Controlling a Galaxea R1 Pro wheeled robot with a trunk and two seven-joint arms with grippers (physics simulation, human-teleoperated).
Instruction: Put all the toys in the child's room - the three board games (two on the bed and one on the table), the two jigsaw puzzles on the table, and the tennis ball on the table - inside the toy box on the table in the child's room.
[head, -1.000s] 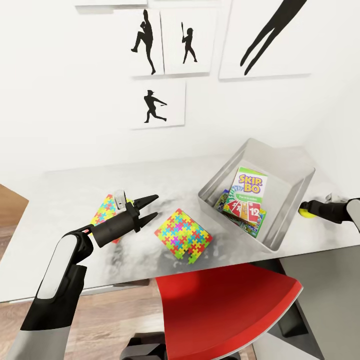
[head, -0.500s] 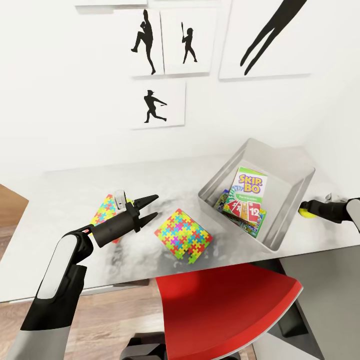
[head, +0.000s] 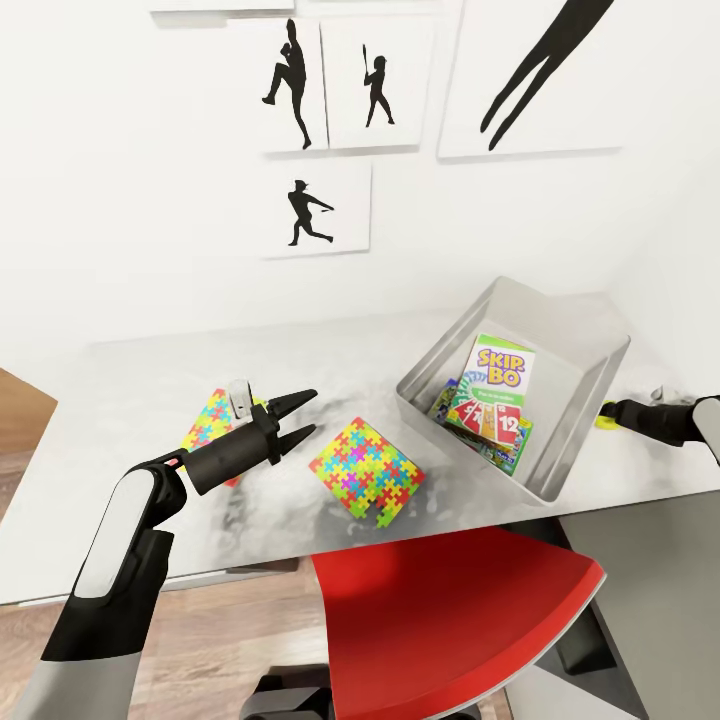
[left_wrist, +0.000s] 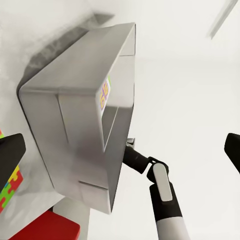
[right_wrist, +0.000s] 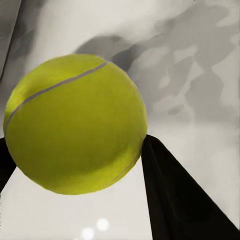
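Head view high over table (head: 130, 400), wrist views close, sharing toy box (head: 590, 395)

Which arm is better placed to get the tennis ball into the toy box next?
The right. Its gripper already has the tennis ball between its fingers, just beside the toy box. The left gripper hangs open and empty between the two jigsaw puzzles, farther from the box.

Right gripper hides most of tennis ball (head: 606, 421) in head view.
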